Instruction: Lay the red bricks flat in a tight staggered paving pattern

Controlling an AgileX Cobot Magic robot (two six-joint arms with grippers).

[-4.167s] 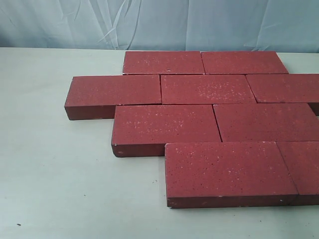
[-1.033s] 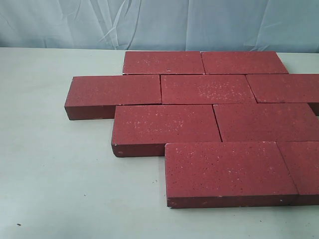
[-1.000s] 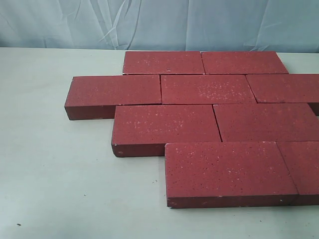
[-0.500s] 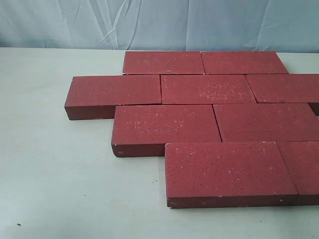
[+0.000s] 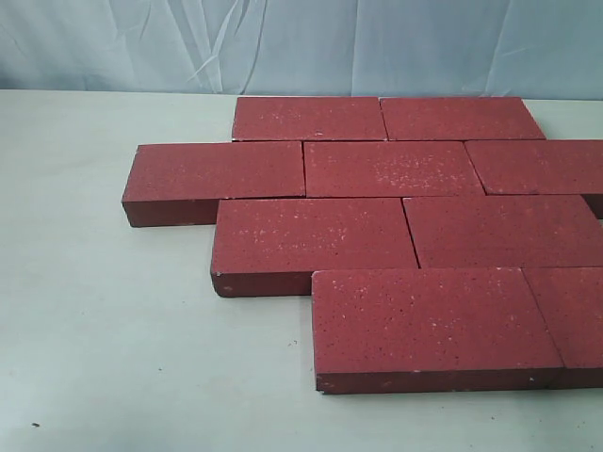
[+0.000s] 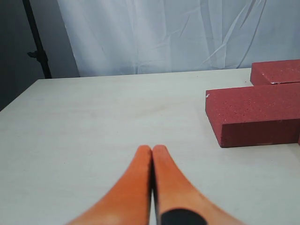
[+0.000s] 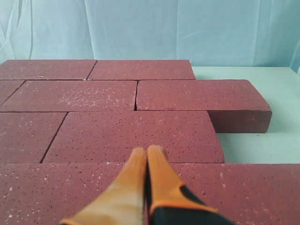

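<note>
The left gripper is closed, its orange fingers pressed together with nothing between them, and it sits above bare bench. The nearest brick lies flat off to one side, well apart from the tips, with a second one just behind it. Beyond the bench hang a pale curtain and a dark pole. The right gripper is likewise closed and empty, its yellow-orange fingers tight together over the top face of a brick; whether they touch it I cannot tell. Ahead of these tips the bricks spread out flat in rows, side against side, and one at the end of its row juts out past its neighbours onto open bench. In the exterior view neither gripper shows. Nine dark-red bricks lie flat across the middle and right of the bench in four rows: two at the back, three next, two, then two in front. Each row is shifted sideways against the next, so the end joints do not line up, and the seams are thin. The left brick of the second row reaches furthest left. The rightmost bricks run out of the picture.
</note>
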